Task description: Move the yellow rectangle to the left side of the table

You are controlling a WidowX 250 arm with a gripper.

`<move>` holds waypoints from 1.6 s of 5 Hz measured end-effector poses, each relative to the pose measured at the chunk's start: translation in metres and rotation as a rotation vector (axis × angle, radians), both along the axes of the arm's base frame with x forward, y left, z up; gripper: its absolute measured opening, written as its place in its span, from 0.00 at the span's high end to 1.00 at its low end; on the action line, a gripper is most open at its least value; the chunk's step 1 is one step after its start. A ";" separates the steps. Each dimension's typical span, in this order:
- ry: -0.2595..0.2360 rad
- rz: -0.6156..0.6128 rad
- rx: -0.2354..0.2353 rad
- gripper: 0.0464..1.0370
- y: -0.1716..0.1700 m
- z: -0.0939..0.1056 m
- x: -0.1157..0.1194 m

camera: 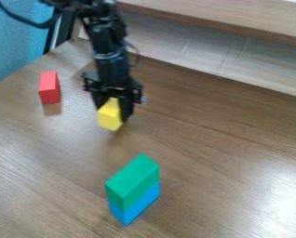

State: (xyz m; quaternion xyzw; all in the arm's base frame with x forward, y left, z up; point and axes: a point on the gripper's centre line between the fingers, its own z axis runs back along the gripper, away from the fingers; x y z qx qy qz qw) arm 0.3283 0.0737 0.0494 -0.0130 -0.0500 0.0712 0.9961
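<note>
Black two-finger gripper [116, 112] is clamped on the yellow rectangular block [109, 117], left of table centre, right of the red rectangular block [49, 87]. Grasp looks done. It's clear of the brown wood-grain table [206, 153]. Left to do, I'd say: shift further left, set down, release. No readable labels or writing.

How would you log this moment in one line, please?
gripper: holding yellow block | red block: view's left | green block: atop blue block

Wooden table [218, 144]; on it, a red block [49, 88]; nearer, a blue block [140, 205].
</note>
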 end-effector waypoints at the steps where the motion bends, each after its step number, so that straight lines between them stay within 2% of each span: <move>1: 0.047 0.056 -0.014 0.44 0.023 -0.015 -0.025; 2: 0.035 0.116 -0.008 0.44 0.045 -0.013 -0.043; 4: 0.033 0.130 -0.026 0.44 0.051 -0.016 -0.049; 5: 0.035 0.123 -0.024 0.39 0.051 -0.016 -0.049; 6: 0.031 0.139 -0.013 0.10 0.052 -0.016 -0.048; 7: 0.000 0.139 -0.019 0.03 0.050 -0.006 -0.046; 8: -0.055 0.155 -0.027 0.04 0.046 0.018 -0.044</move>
